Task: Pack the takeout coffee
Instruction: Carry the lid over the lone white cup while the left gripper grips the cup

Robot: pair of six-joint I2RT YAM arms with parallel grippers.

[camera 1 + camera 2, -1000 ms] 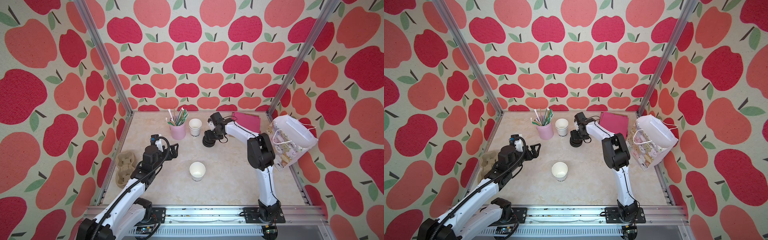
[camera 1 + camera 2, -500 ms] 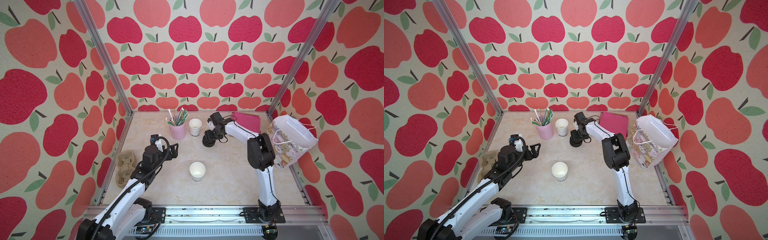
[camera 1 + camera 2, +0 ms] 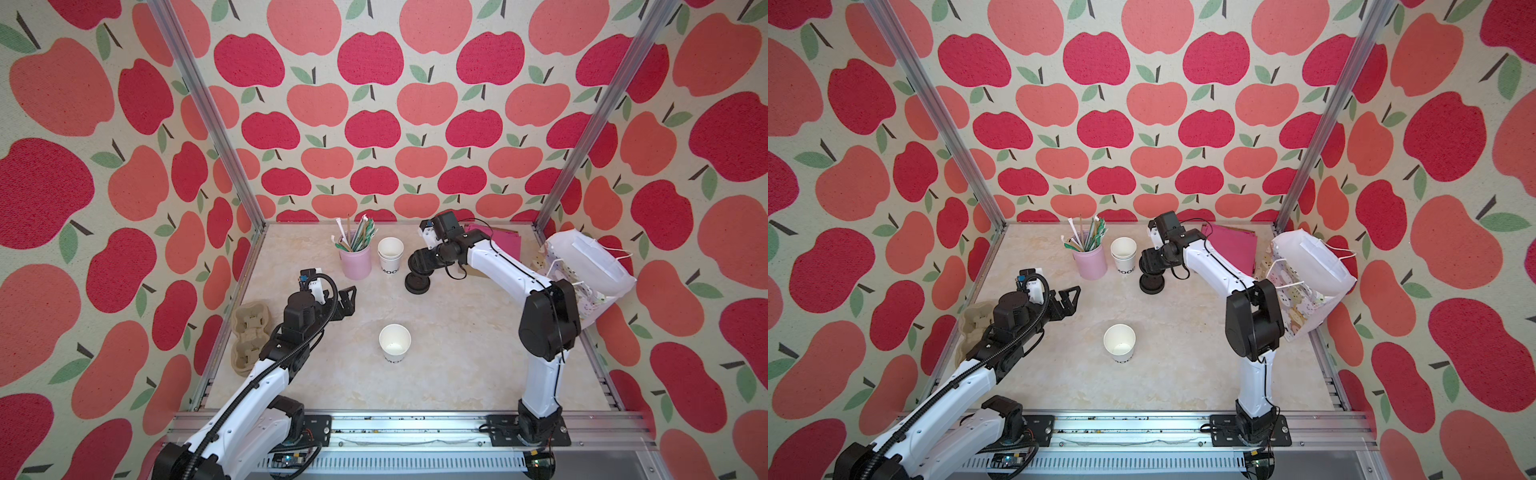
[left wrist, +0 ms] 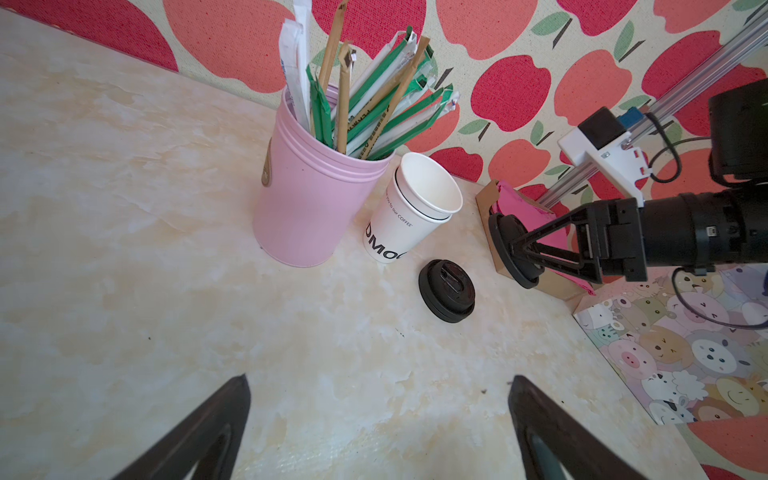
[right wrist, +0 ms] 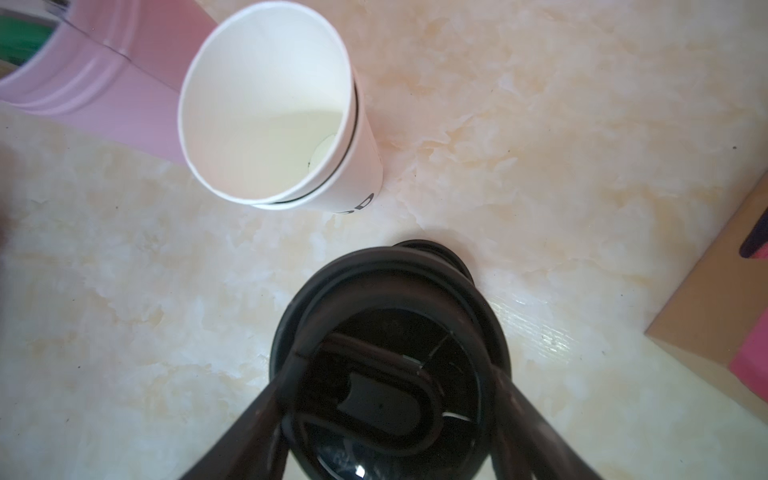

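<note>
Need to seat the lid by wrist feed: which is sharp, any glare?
Right wrist view: the black lid in the right claw looms close, dark and soft; a glare streak on the table beside it. Left wrist view: sharp, evenly lit.

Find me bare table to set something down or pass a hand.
Free: front strip between single cup and rail; stretch from that cup to the right arm's base; back corner left of the pink straw cup. Crowded: back row, with cup stack, spare lid, right gripper gripping the black lid.
</note>
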